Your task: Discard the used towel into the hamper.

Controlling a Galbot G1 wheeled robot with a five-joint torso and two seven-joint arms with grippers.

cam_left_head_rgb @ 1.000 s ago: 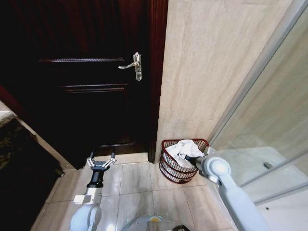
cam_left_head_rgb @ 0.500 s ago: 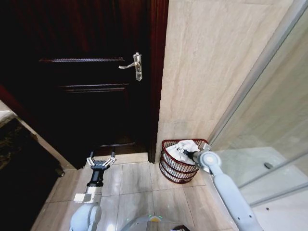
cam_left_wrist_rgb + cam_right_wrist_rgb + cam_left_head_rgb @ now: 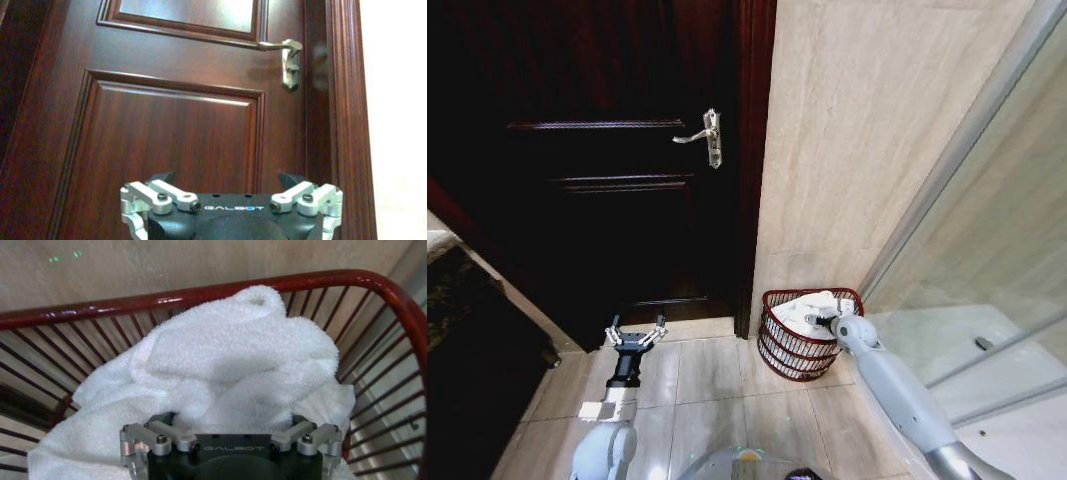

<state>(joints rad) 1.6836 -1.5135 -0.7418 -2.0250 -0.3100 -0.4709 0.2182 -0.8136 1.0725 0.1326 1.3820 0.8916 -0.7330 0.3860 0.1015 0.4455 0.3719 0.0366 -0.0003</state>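
We judge the job to be nearly finished: the white towel [image 3: 807, 308] already lies bunched inside the hamper [image 3: 795, 352], which stands on the tiled floor against the beige wall, just beside the dark wooden door [image 3: 607, 150]. In our right wrist view the towel [image 3: 227, 370] fills most of the basket, heaped up toward the red rim [image 3: 200, 295], with one fold lying out over the bars on the side nearer the door; we cannot tell whether that fold hangs fully outside the hamper. Our right hand [image 3: 824, 321] is reached in over the hamper's rim and is buried in the cloth. The finger mounts [image 3: 150, 437] stand wide apart, and the hand is open, not clamped on the fabric. What is left, as we read it, is to lift the right arm clear of the hamper without dragging cloth back out. Our left hand [image 3: 635, 337] plays no part: it hangs over the floor well apart from the hamper, on the far side of the door frame from it, facing the door, its fingers [image 3: 143, 192] spread open and holding nothing.
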